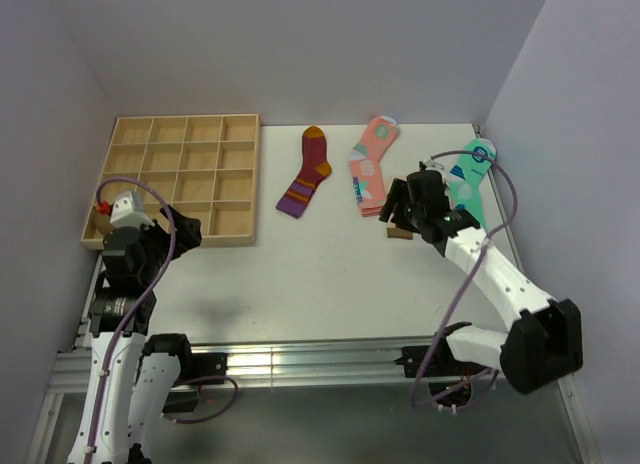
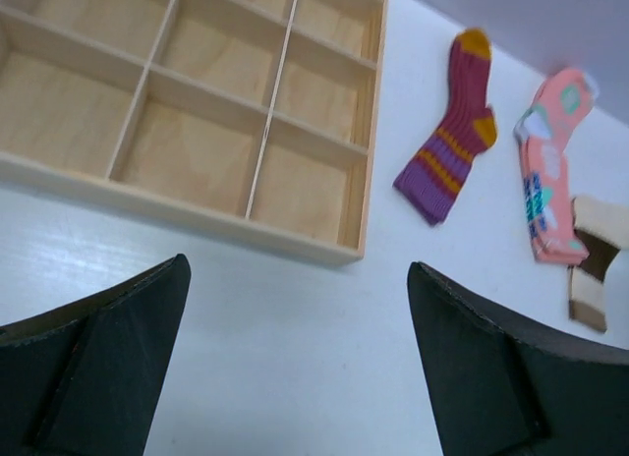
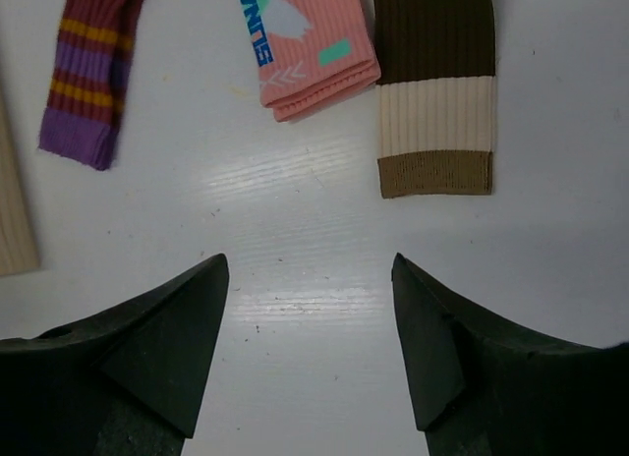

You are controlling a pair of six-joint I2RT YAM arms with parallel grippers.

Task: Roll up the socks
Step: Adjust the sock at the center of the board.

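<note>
The white table carries a shallow wooden tray divided into square compartments, which sits at its far left.

The left gripper hangs over bare table just in front of the tray's near wall. Its jaws are spread wide with nothing between them. The right gripper is well to the right of the tray, tilted down toward the tabletop. Its jaws also stand apart and hold nothing.

Farthest right from the tray lies a mint-green patterned sock. A maroon sock with orange and purple stripes lies nearer the tray, and a pink patterned sock lies just right of it.

The socks lie flat, well right of the tray, between the pink and mint-green ones and just ahead of the right gripper's fingertips. They show a dark brown band, a cream band and a tan cuff. Whether one lies on the other cannot be told.
</note>
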